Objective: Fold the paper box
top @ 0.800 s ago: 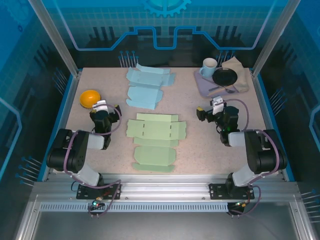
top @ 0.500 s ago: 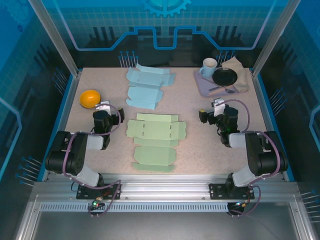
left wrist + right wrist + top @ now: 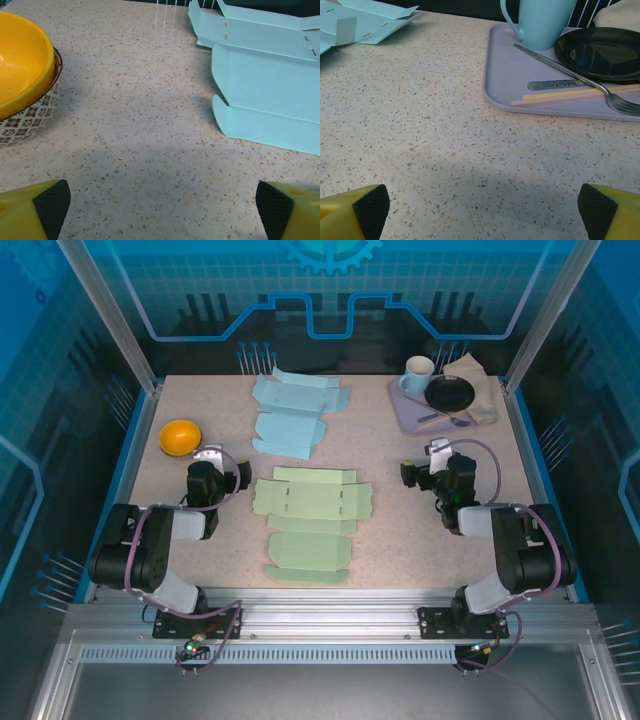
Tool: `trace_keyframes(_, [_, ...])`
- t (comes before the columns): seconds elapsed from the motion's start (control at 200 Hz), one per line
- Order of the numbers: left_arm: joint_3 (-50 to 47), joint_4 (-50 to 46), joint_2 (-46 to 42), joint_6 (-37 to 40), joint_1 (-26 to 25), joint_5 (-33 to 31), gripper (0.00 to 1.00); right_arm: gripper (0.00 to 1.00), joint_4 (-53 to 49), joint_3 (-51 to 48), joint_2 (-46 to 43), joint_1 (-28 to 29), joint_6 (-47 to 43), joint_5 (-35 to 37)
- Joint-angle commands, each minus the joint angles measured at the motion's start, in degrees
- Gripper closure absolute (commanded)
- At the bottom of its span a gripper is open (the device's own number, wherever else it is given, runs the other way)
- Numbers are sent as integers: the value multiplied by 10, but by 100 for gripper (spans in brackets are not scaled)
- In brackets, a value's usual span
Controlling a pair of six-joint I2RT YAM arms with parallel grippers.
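**Both tools wide, flat green box untouched between the arms**

The speckled bench (image 3: 400, 540) carries everything. Its biggest item is the green paper box (image 3: 312, 500), unfolded and flat at the middle of the bench, between the two arms and touched by neither. A second green piece (image 3: 308, 552) lies just nearer the bases. Behind them, toward the far edge, lies the blue paper box (image 3: 295, 415), also flat. The left wrist view shows its rounded flaps and slots (image 3: 265, 95).

At the far right corner a lilac tray (image 3: 405, 405) sits against a beige cloth (image 3: 482, 390). On the tray are a black plate (image 3: 449, 393), a pale blue mug (image 3: 419, 372), a fork (image 3: 580, 80) and a pair of chopsticks (image 3: 570, 95). The fork's tines lie over the chopsticks. The yellow bowl (image 3: 180, 436) stands at the left. It sits inside another bowl that bears a brown-and-white printed pattern (image 3: 25, 122), and no lettering can be made out.

The left tool (image 3: 207, 452) hangs low just beside the bowl with its jaws spread wide and nothing between them (image 3: 162, 200). The right tool (image 3: 437, 448) is equally wide and empty (image 3: 480, 205), facing the tray.

Against the earlier frames, each tool has shifted slightly rightward and back toward its base. The boxes, bowl and tray lie unchanged.
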Motion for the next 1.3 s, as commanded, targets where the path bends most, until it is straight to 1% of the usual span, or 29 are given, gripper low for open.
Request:
trace_keyframes(0.0, [4,-6,-15,17,7,23,1,0,-11,-6,-15,-7,7,9])
trace_keyframes(0.285, [3,-5,-15,18,7,23,1,0,-11,-6,-15,-8,8,9])
trace_keyframes(0.425, [4,-6,-14,17,7,23,1,0,-11,-6,-15,-14,10,-3])
trace_keyframes(0.6, [4,-5,-15,22,5,24,1,0,-14,-4,-15,-7,7,10])
trace_keyframes(0.66, [10,-29,-33,23,0,10,1,0,-13,-4,-15,-7,8,11])
trace_keyframes(0.69, [16,-56,-50,19,-7,-19,1,0,-13,-5,-16,-5,7,18])
trace_keyframes(0.73, [32,-110,-77,10,-14,-65,1,0,-48,10,-31,3,10,45])
trace_keyframes(0.785, [65,-205,-115,-24,-25,-140,1,0,-169,58,-62,11,23,89])
trace_keyframes(0.825, [96,-280,-137,-68,-30,-189,1,0,-240,94,-77,14,54,129])
trace_keyframes(0.845, [117,-328,-148,-97,-30,-200,1,0,-285,108,-85,17,63,145])
trace_keyframes(0.88, [151,-411,-164,-146,-29,-216,1,0,-330,124,-100,23,78,173])
trace_keyframes(0.93, [182,-491,-185,-202,-29,-219,1,0,-386,144,-125,36,89,204])
trace_keyframes(0.965, [191,-530,-202,-240,-29,-210,1,0,-422,156,-141,47,91,217])
trace_keyframes(1.0, [193,-558,-221,-270,-27,-184,1,0,-458,170,-159,59,97,225])
trace_keyframes(1.04, [190,-583,-246,-285,-27,-140,1,0,-505,190,-178,72,108,224])
trace_keyframes(1.11, [192,-636,-280,-302,-27,-51,1,0,-575,226,-205,93,119,191])
trace_keyframes(1.2, [184,-697,-314,-312,-28,71,1,0,-636,268,-227,123,101,133])
trace_keyframes(1.291, [161,-738,-350,-326,-28,155,1,0,-641,285,-232,149,37,22])
